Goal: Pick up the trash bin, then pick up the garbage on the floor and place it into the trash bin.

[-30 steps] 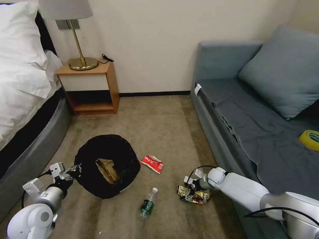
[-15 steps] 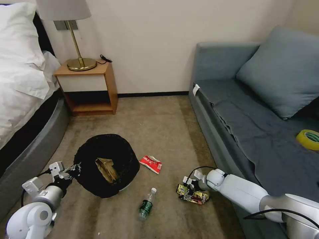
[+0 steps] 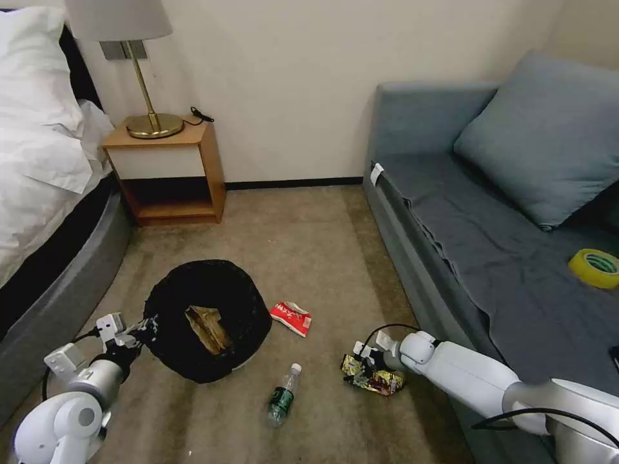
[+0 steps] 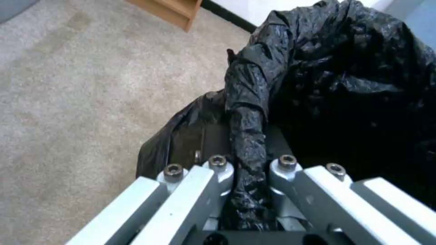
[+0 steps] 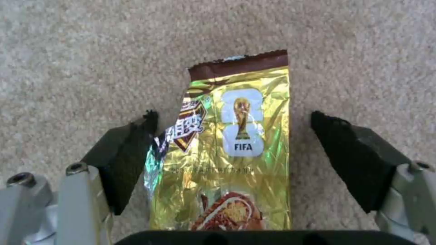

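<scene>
Snack wrapper (image 5: 231, 149): flat on the carpet beside the sofa (image 3: 451, 212), long axis running straight out from the right gripper (image 5: 234, 149) — jaws spread, straddling it.
Trash bin (image 3: 206, 319): left of the wrapper; left gripper (image 4: 250, 173) clenched on its black liner.

Both arms are glossy white with rounded joints and thin black cables looping at the wrists, the left claw (image 4: 247, 190) built of pale grey metal links with dark hex-socket screws, the right claw (image 5: 234, 153) carrying black wedge-shaped pads (image 5: 129, 154).
</scene>
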Tool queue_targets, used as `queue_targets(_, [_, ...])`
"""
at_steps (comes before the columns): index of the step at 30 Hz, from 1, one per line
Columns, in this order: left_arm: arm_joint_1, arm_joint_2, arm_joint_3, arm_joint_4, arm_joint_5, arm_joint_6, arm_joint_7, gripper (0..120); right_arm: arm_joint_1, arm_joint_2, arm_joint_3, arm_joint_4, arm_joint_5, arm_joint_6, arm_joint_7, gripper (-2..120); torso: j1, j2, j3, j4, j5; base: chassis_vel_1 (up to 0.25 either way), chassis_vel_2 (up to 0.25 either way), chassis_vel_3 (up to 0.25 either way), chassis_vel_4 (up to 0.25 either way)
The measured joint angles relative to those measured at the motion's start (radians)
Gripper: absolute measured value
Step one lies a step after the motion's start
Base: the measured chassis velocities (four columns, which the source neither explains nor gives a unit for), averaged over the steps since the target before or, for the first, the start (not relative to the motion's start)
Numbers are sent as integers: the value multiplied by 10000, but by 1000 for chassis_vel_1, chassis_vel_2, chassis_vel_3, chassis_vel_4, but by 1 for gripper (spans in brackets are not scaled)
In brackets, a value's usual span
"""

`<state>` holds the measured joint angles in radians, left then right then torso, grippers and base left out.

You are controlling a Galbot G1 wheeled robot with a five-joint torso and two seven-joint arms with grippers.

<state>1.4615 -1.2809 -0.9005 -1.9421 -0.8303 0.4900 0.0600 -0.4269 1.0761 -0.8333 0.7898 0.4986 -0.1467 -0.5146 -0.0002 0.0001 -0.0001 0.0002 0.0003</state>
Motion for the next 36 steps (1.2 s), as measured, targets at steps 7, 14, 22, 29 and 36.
queue_targets(7, [-51,-77,108,-39,87,11,-24,4,-31,-8,142,-37,32,89,-2,82,1,-2,2,-1,2,0,0,0,0])
queue_targets(14, [-66,-128,157,-61,151,25,-38,4,-36,-1,283,-95,32,159,-4,82,1,-3,3,-1,4,0,0,0,0])
queue_targets(22, [-74,-151,173,-70,159,35,-46,4,54,-152,463,-124,17,197,1064,76,3,-7,5,9,4,0,0,0,0])
queue_targets(29, [-66,-153,175,-41,162,36,-37,4,11,-178,449,-27,25,162,1079,49,3,-6,2,-1,0,0,0,0,0])
queue_targets(36, [-74,-134,146,-6,157,12,-26,4,8,-331,540,125,111,112,1161,22,4,-6,3,-2,-6,0,0,0,0])
